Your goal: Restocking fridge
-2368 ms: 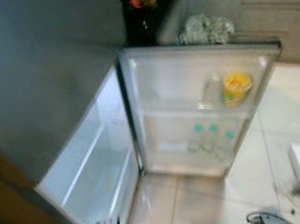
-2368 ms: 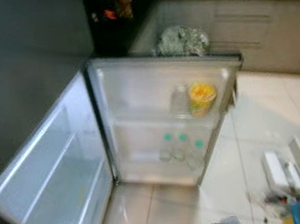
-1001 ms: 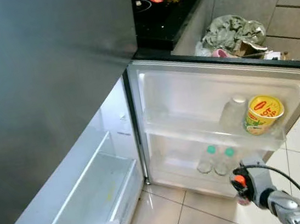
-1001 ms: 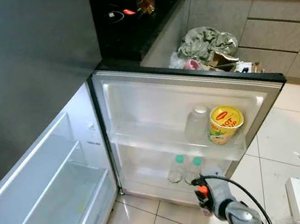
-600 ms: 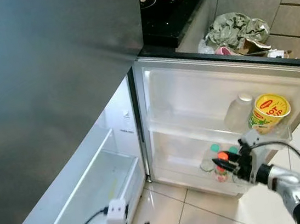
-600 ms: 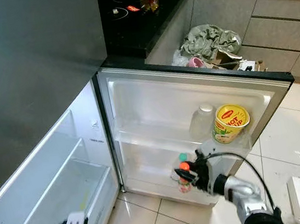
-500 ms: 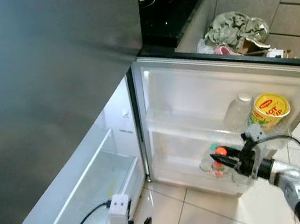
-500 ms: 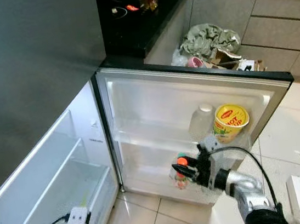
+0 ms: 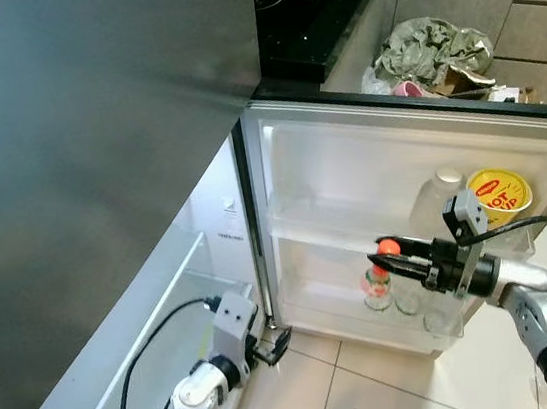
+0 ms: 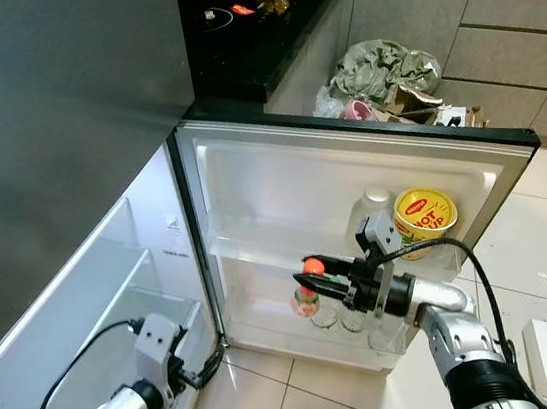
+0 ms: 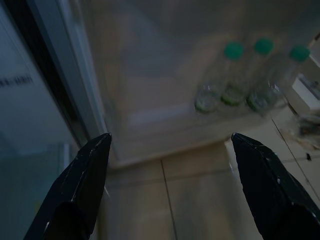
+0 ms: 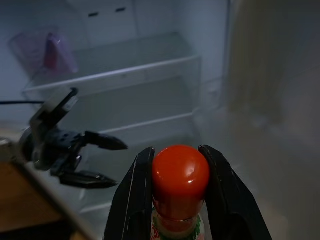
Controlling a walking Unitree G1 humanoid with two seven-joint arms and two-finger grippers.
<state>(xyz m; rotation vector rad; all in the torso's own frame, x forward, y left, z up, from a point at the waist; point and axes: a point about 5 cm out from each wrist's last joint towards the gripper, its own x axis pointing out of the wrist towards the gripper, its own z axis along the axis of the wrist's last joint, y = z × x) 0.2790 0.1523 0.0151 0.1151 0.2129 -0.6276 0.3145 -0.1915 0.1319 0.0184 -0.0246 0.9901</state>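
- A small bottle with an orange-red cap (image 12: 180, 172) sits pinched at the neck between the two black fingers of your right gripper (image 9: 389, 255), held upright in front of the open fridge door's (image 10: 250, 182) lower shelf.
- Just behind and below the held bottle, three clear bottles with green caps (image 11: 233, 75) stand in a row in the bottom door shelf.
- On the shelf above them, a clear bottle with a white cap (image 10: 375, 209) stands just beside a yellow noodle cup (image 10: 424, 217), both above your right arm.
- Your left gripper (image 9: 277, 344) hovers low by the floor at the hinge side of the fridge, its fingers (image 11: 82, 180) spread apart with nothing between them, pointing toward the bottom door shelf.
- The fridge interior (image 10: 100, 338) stands lit, with white shelves and a drawer showing.
- Beyond the door, a dark countertop (image 10: 241, 37) meets grey cabinets (image 10: 495, 44), with a crumpled grey bag (image 10: 382, 67) on the floor against them.
- Pale glossy tiles (image 9: 359, 395) cover the floor.
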